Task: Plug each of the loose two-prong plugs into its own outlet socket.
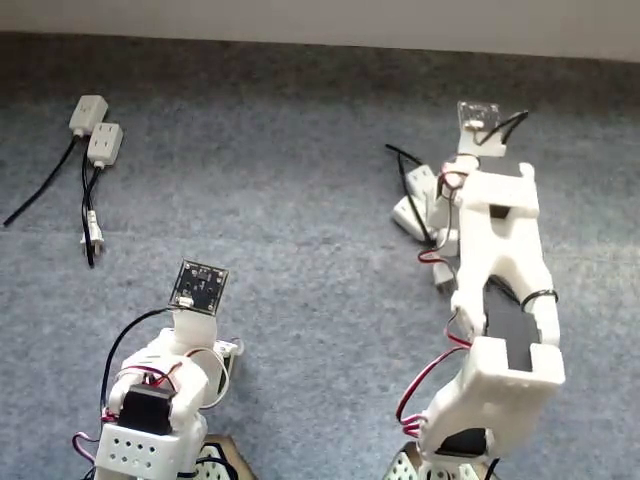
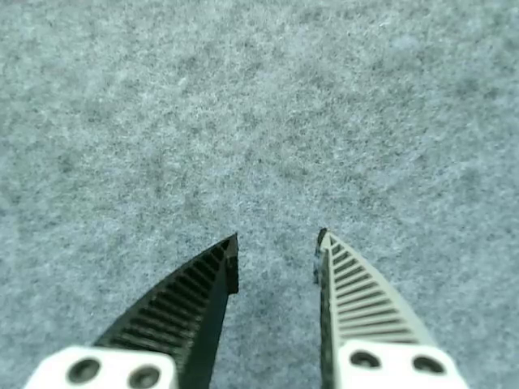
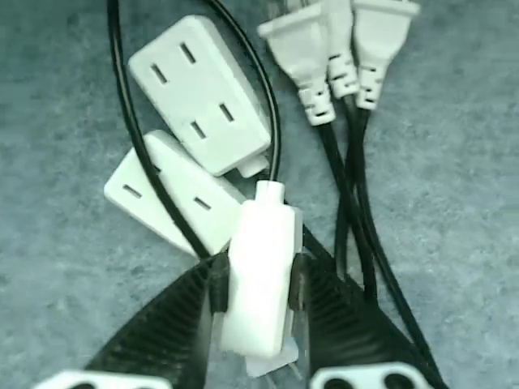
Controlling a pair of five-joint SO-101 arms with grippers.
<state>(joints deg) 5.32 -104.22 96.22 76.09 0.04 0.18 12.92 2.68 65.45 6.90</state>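
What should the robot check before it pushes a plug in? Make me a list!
1. Grip: the right gripper is shut on an outlet block: not ok.
2. Free slots in the upper outlet block: ok.
3. Prongs aimed at those slots: cannot tell.
4. Sockets free of cords: not ok, a black cord crosses the lower outlet block.
5. Out of the way: the left gripper is open over bare carpet: ok.

— Is your light good?
— Yes, soft and even on your carpet (image 1: 300, 230), dimmer along its far edge.
— Any glare?
— Your white outlet block shines brightest; shadows are faint.
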